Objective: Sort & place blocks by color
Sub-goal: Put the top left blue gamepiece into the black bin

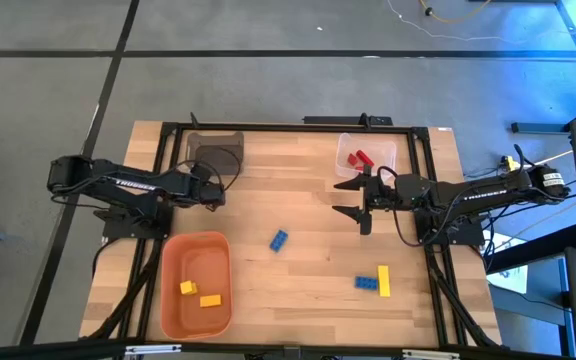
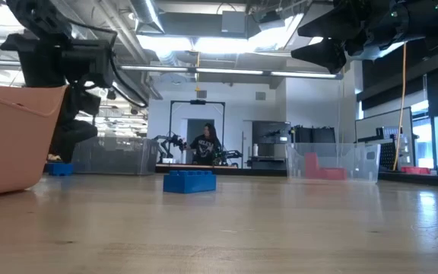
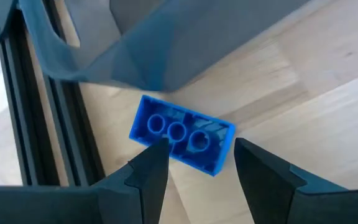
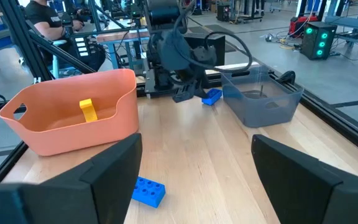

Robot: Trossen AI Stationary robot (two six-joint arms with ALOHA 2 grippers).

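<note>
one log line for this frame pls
left hand: open over blue block by grey bin | right hand: open, empty

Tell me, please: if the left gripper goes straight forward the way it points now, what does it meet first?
Most likely the blue block, lying on the table just ahead of the open left gripper; the grey bin stands beyond it.

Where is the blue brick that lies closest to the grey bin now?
In the left wrist view the small blue plastic brick lies on the wooden table beside the grey plastic bin, just ahead of the open left gripper.
</note>
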